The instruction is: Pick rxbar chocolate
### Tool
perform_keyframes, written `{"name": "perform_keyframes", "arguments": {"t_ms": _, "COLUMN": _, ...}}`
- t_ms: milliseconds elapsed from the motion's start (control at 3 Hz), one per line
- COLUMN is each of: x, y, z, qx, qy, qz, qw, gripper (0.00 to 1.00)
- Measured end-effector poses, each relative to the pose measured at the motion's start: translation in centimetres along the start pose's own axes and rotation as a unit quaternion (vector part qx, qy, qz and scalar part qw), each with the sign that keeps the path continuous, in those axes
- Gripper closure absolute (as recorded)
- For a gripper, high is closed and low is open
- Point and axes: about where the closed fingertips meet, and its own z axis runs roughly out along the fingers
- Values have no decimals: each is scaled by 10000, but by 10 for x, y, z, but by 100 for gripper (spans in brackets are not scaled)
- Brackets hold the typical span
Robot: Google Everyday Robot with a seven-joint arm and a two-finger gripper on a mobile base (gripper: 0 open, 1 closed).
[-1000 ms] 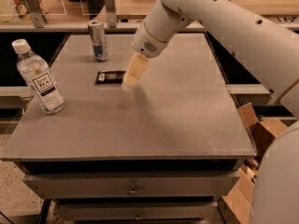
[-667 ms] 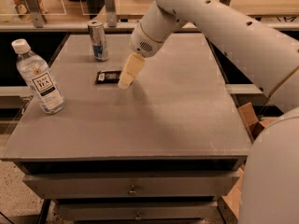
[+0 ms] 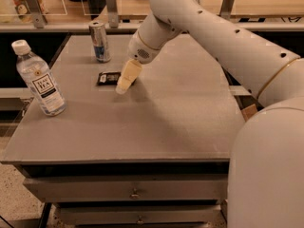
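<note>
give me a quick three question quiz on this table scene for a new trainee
1. True or false: the rxbar chocolate is held up off the table.
2. Where does the bottle stand relative to the can? A) nearer the camera and farther left B) directly behind it C) on top of it
3. Fill in: in the picture, the gripper points down just to the ___ of the rxbar chocolate.

Key: 1. false, it lies flat on the table. 2. A. 3. right.
</note>
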Motion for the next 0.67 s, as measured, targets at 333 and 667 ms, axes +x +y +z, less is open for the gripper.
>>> {"name": "perform_keyframes", "arguments": {"t_ms": 333, "x": 1, "y": 1, "z": 13, "qx": -122, "qy": -14, "qz": -4, "qw": 9999, "gripper": 13}}
{"name": "perform_keyframes", "arguments": {"t_ms": 667, "x": -1, "y": 3, "z": 17, "qx": -242, "qy": -199, "qz": -13, "qw": 9995, "gripper": 30}}
